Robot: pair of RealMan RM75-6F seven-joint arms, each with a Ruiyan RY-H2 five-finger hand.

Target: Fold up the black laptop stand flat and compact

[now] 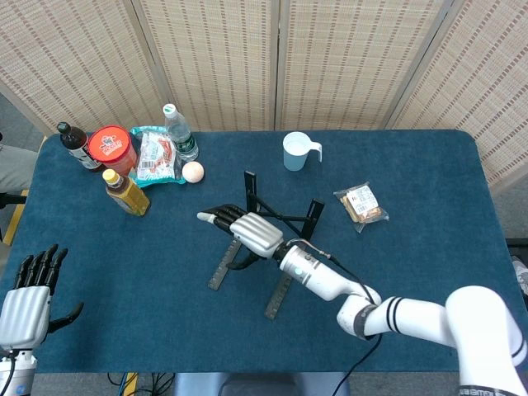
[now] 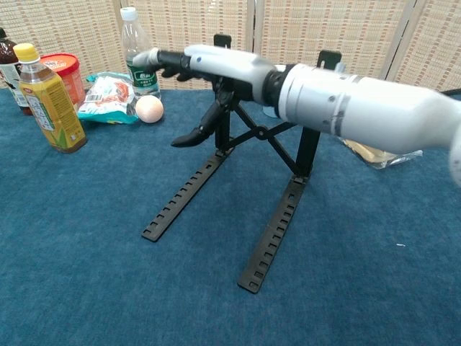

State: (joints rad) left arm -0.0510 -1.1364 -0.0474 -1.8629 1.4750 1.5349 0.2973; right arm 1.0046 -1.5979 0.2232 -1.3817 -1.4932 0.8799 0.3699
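The black laptop stand stands unfolded near the middle of the blue worktop, its two long notched rails lying flat and pointing toward the near edge, its two uprights raised at the far end with crossed braces between them. In the chest view the X of the braces shows plainly between the uprights.

The right hand is stretched out above the left rail and upright of the stand, its palm down. Its fingers reach straight out toward the bottles, a little apart, while the thumb hangs down beside the left upright. It has hold of nothing that I can see; whether the thumb touches the upright I cannot tell.

The left hand is well away at the near left corner, fingers spread and level, holding nothing.

At the far left of the worktop stand a dark bottle, a red tub, a yellow-capped drink bottle, a snack packet and a clear water bottle, with an egg just beside the packet. A pale blue mug stands beyond the stand, and a wrapped snack lies to its right. Woven screens close the back.
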